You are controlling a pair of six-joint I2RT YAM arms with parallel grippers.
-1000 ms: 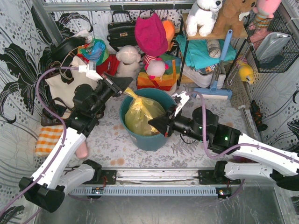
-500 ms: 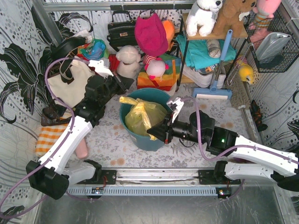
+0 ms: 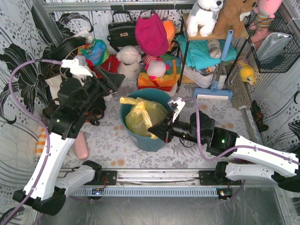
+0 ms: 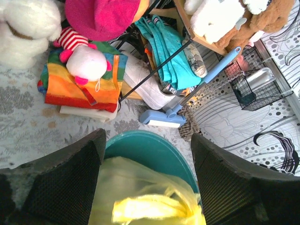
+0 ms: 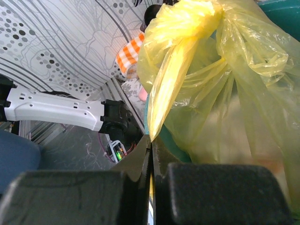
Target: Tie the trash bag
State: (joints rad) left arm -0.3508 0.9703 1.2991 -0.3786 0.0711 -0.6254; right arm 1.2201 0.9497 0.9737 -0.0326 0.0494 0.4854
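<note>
Standing tall from its base at the near-left corner, the left arm (image 3: 49, 150) is bending at the elbow and holding the left gripper (image 3: 111, 80) high, up and to the left of the teal bin (image 3: 152, 140). The right arm (image 3: 262, 157) is lying low, stretching in from the right, and its right gripper (image 3: 153, 129) is sitting at the bin's near-right rim.

A pale cloth with a grey leaf print (image 3: 112, 140) is covering the table, and black-and-white floral sheeting (image 3: 18, 70) is lining the walls. Clutter is crowding the far side: a black handbag (image 3: 121, 30), a pink hat (image 3: 151, 33), a white soft toy (image 3: 129, 58), a rainbow-striped cloth (image 3: 157, 79), a blue-handled sweeper (image 3: 220, 70) and a wire basket (image 3: 276, 47). An orange checked cloth (image 3: 41, 140) is lying at the left edge.

The trash bag (image 3: 140, 115) is sitting inside the bin, its yellow plastic bunching above the rim. In the left wrist view the left fingers (image 4: 70, 178) are standing wide apart with nothing between them, and the bag is showing below, in the gap. In the right wrist view the right fingers (image 5: 136, 164) are pressing together on a twisted yellow tail of the bag, which is running down from the bunched top into their tips.
</note>
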